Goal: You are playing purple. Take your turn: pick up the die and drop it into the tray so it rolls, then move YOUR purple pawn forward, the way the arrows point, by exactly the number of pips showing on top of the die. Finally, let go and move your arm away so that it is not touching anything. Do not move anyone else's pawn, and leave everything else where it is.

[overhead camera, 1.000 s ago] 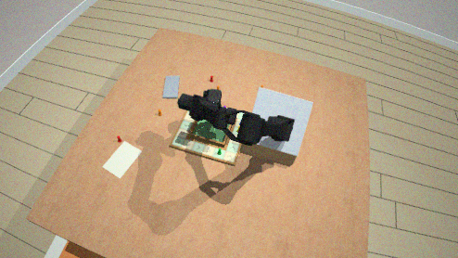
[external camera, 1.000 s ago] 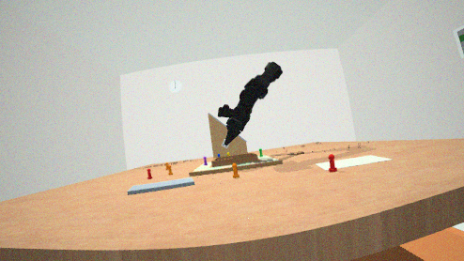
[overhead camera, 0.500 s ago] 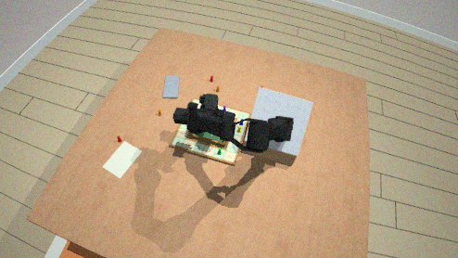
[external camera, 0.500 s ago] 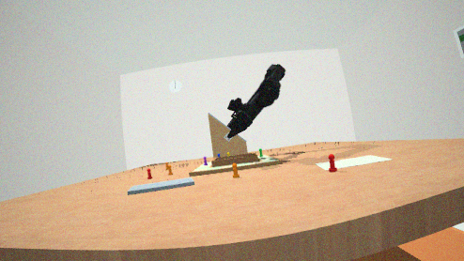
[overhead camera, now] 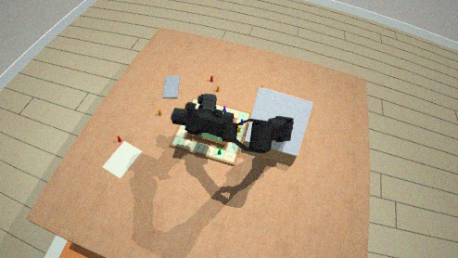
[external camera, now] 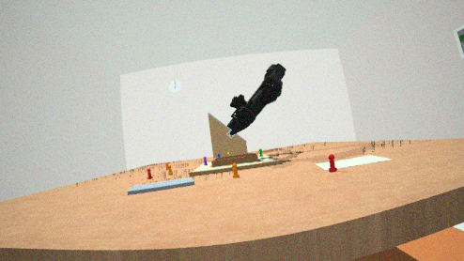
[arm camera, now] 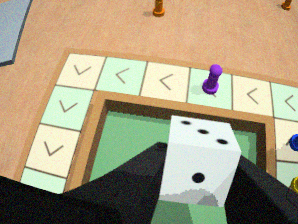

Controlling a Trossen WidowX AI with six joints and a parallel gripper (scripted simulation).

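My gripper (external camera: 230,134) (arm camera: 196,157) is shut on the white die (arm camera: 197,160), held above the tray (arm camera: 125,135), which has a green floor and wooden walls. The die's faces toward the wrist camera show three pips and one pip. The purple pawn (overhead camera: 224,109) (external camera: 205,161) (arm camera: 213,80) stands upright on a green square of the board's far row in the wrist view, two squares between it and the left corner square. Arrows there point left, then down the left column. The arm hides part of the board and tray in the top view.
A blue pawn (arm camera: 295,142), a yellow pawn (overhead camera: 239,129) (arm camera: 296,185) and a green pawn (overhead camera: 219,151) (external camera: 260,152) stand on the board. A large block (overhead camera: 287,111) stands beside it. Red and orange pawns, a grey slab (overhead camera: 171,87) (external camera: 162,186) and a pale card (overhead camera: 121,160) lie around.
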